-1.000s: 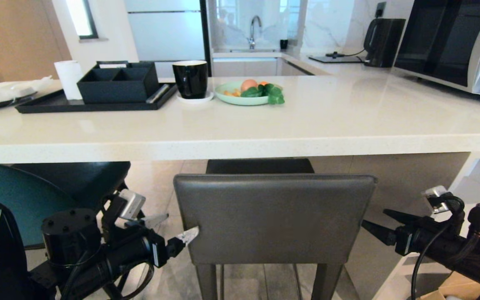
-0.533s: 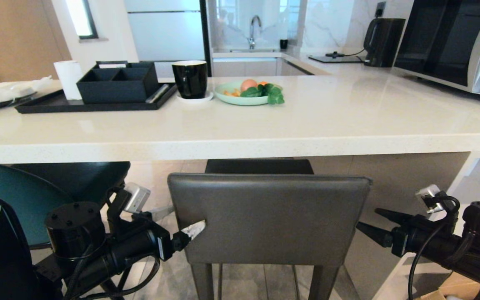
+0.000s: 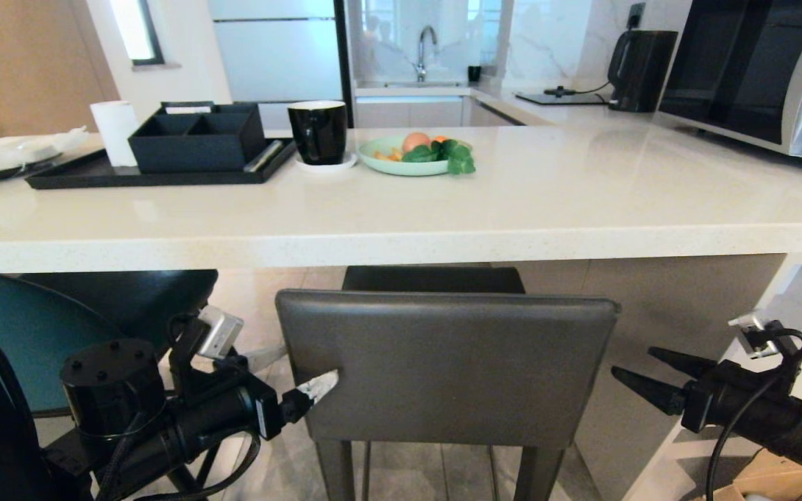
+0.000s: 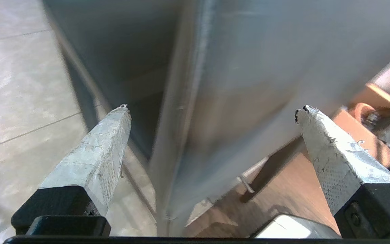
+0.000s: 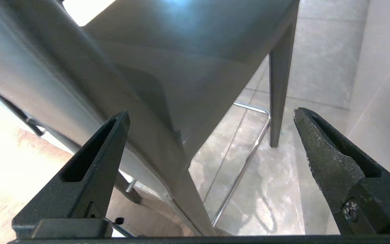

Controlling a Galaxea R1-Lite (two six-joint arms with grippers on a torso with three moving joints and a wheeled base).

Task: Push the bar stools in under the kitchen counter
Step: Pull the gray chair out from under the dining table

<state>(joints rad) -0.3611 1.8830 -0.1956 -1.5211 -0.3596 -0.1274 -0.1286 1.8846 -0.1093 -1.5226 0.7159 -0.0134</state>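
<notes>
Grey stool partly under the desk, both pincers wide open beside its back.

I see the grey stool (image 3: 443, 369) between my two pincers, its seat already under the white desk (image 3: 401, 236); the teal stool (image 3: 18, 334) stands beyond my left pincer. The left pincer (image 3: 296, 379) straddles the edge of the backrest, jaws wide, holding nothing; the right pincer (image 3: 641, 376) is apart from the other edge, also wide and empty. I judge the stool stiff, rather heavy and easy to tip, so I would push low on the backrest. The right wrist view shows the legs and footrest (image 5: 245, 159).
</notes>
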